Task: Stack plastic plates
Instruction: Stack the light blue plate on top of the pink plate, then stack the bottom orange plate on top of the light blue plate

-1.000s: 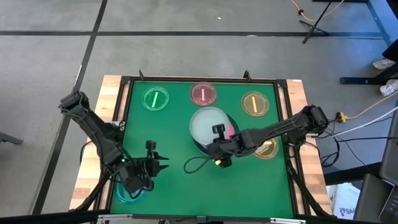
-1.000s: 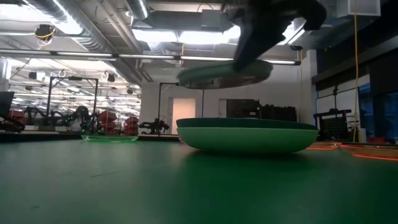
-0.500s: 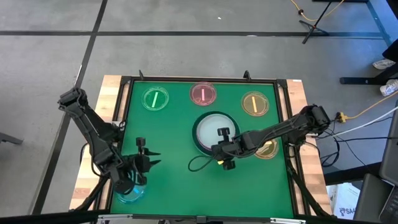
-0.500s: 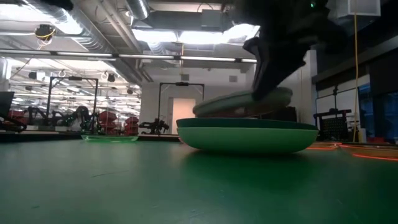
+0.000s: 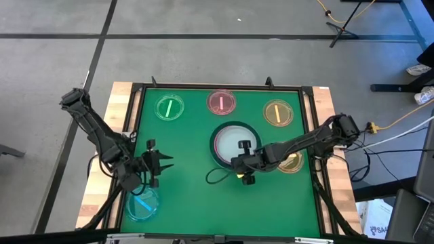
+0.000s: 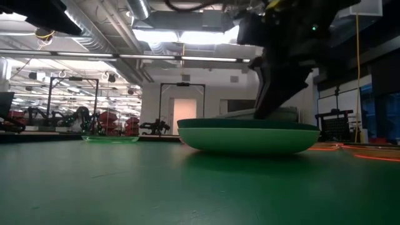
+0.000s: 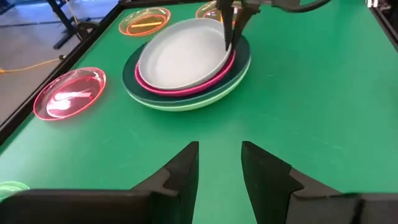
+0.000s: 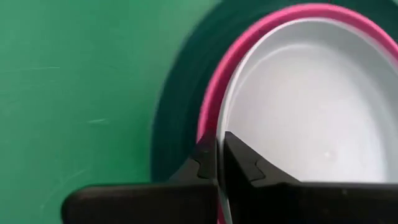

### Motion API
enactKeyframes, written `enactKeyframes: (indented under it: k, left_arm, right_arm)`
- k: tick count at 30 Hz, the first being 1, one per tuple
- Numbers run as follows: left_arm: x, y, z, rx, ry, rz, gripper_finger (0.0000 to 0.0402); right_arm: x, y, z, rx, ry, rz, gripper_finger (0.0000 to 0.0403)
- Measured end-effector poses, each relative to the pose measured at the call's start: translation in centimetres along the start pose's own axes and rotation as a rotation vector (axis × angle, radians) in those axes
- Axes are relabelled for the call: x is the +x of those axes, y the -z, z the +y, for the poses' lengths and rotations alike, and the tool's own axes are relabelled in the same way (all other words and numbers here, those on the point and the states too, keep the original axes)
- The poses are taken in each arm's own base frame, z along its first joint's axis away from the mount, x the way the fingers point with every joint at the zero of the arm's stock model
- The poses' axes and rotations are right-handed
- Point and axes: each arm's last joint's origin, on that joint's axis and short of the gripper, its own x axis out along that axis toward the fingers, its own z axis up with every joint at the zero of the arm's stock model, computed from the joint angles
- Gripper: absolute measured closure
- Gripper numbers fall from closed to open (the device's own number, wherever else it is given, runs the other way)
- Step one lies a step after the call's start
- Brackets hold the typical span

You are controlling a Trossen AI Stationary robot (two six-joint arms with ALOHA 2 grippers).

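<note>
A stack of plates [image 5: 234, 144] sits mid-table: dark green [image 7: 134, 78] over light green, then pink [image 7: 186, 90], with the pale grey-green plate [image 7: 180, 53] on top. My right gripper [image 8: 217, 165] is shut on the pale plate's rim; it also shows in the high view [image 5: 243, 149] and the low view [image 6: 275, 94]. My left gripper [image 7: 219, 168] hovers open over bare mat left of the stack [image 5: 159, 163]. The small translucent plates lie flat: green [image 5: 169, 107], pink [image 5: 222, 102], amber [image 5: 278, 112], blue [image 5: 142, 203]. My right gripper pinches the pale grey-green plate's rim [image 8: 219, 134] on the side toward the table's near edge, one finger [image 8: 239, 165] inside the bowl and one outside. The fingers slant down from the near side. The plate rests nested in the pink plate [image 8: 208, 118], about level.
A second amber plate [image 5: 291, 161] lies partly under my right arm. A black cable loop [image 5: 215, 177] hangs from my right gripper above the mat. Raised black frame rails [image 5: 224, 87] edge the green mat. Bare mat lies between the stack and the near edge.
My right gripper has come down, lowering the pale plate from a tilted, lifted pose until it sits nested in the pink plate on the stack. My left gripper has moved from over the blue plate toward the far edge, uncovering that plate.
</note>
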Motion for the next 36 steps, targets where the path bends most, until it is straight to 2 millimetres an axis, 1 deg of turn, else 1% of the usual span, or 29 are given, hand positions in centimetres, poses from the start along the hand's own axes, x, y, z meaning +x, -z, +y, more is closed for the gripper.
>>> enactKeyframes:
  k: [4,9,12,18,20,22,25,28,30,32,34,36]
  left_arm:
    - [0.2,-0.1,0.1,-0.011,-0.007,0.003,0.0288]
    - [0.5,-0.2,0.3,-0.018,-0.006,0.016,0.0288]
    - [0.6,-0.5,0.2,-0.005,0.001,0.002,0.0288]
    - [0.6,-1.0,-0.2,0.021,0.05,-0.025,0.0288]
    - [0.6,-1.0,-0.3,0.019,0.056,-0.03,0.0288]
    - [0.6,-1.1,-0.3,0.015,0.058,-0.033,0.0288]
    - [0.6,-1.1,-0.3,0.014,0.052,-0.038,0.0288]
    - [0.6,-1.1,-0.3,0.013,0.052,-0.039,0.0288]
    - [0.6,-1.1,-0.3,0.013,0.052,-0.039,0.0288]
    - [0.6,-1.1,-0.3,0.012,0.053,-0.04,0.0288]
    - [0.6,-1.1,-0.3,0.013,0.052,-0.039,0.0288]
    - [0.6,-1.1,-0.3,0.012,0.053,-0.04,0.0288]
  right_arm:
    - [0.7,0.6,-0.3,0.026,0.004,0.004,0.0402]
    - [0.9,0.3,-0.2,0.052,0.014,-0.063,0.0396]
    - [0.9,0.0,-0.2,0.06,0.015,-0.092,0.037]
    - [0.8,0.0,-0.2,0.043,0.015,-0.083,0.029]
    - [0.0,0.0,-0.4,0.016,0.008,-0.033,0.0269]
    - [-1.4,-0.4,-0.4,0.02,-0.01,-0.017,0.0255]
    - [-3.7,-0.3,-0.2,0.044,-0.015,-0.019,0.0246]
    - [-5.9,0.2,0.1,0.087,-0.028,-0.031,0.0245]
    - [-7.2,0.8,0.5,0.127,-0.038,-0.033,0.0244]
    - [-7.9,1.9,0.9,0.172,-0.023,-0.017,0.0244]
    - [-8.4,3.2,1.3,0.228,-0.006,0.009,0.0244]
    - [-8.4,4.5,1.8,0.298,0.004,0.054,0.0244]
